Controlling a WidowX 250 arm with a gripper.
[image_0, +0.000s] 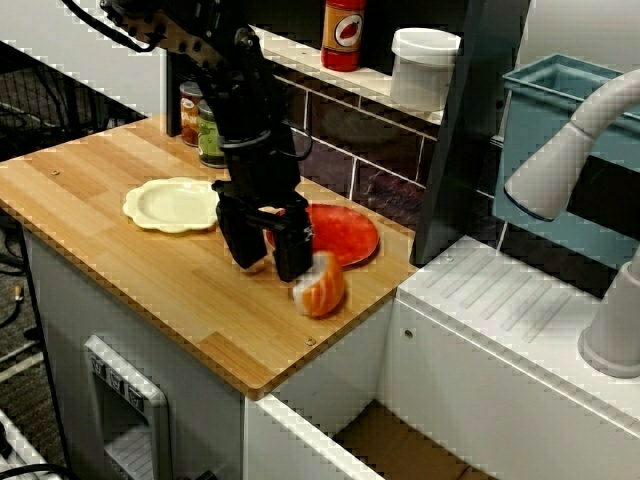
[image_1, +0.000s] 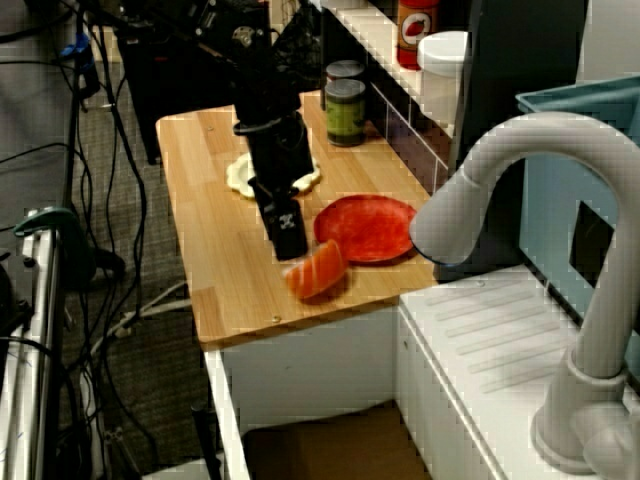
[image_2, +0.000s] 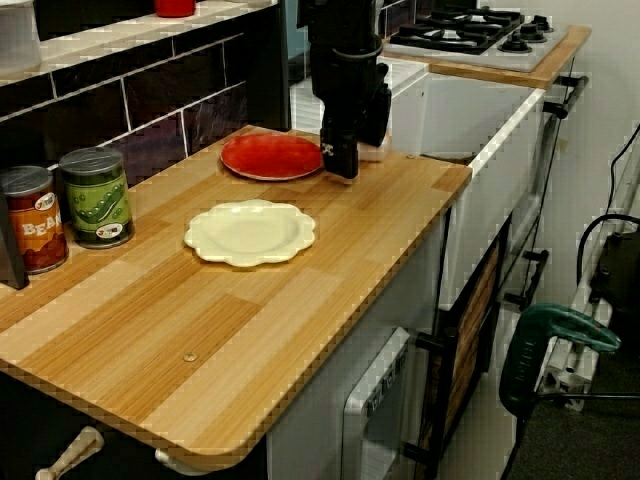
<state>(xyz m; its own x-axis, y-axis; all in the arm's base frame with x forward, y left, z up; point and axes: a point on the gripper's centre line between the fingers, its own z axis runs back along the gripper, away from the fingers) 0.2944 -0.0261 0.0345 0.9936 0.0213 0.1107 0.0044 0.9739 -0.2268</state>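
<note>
The wooden bench (image_0: 120, 190) carries a red plate (image_0: 345, 235) and a cream plate (image_0: 170, 205); the claw (image_0: 270, 268) stands tips-down at the red plate's edge, jaws parted, gripping nothing; the orange salmon piece (image_0: 320, 287) lies on the bench just beside one fingertip, outside the jaws.

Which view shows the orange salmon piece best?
The view over the faucet: the salmon piece lies uncovered beside the gripper. The view facing the tiled wall shows it partly behind the gripper. The view from the cans hides it.
</note>
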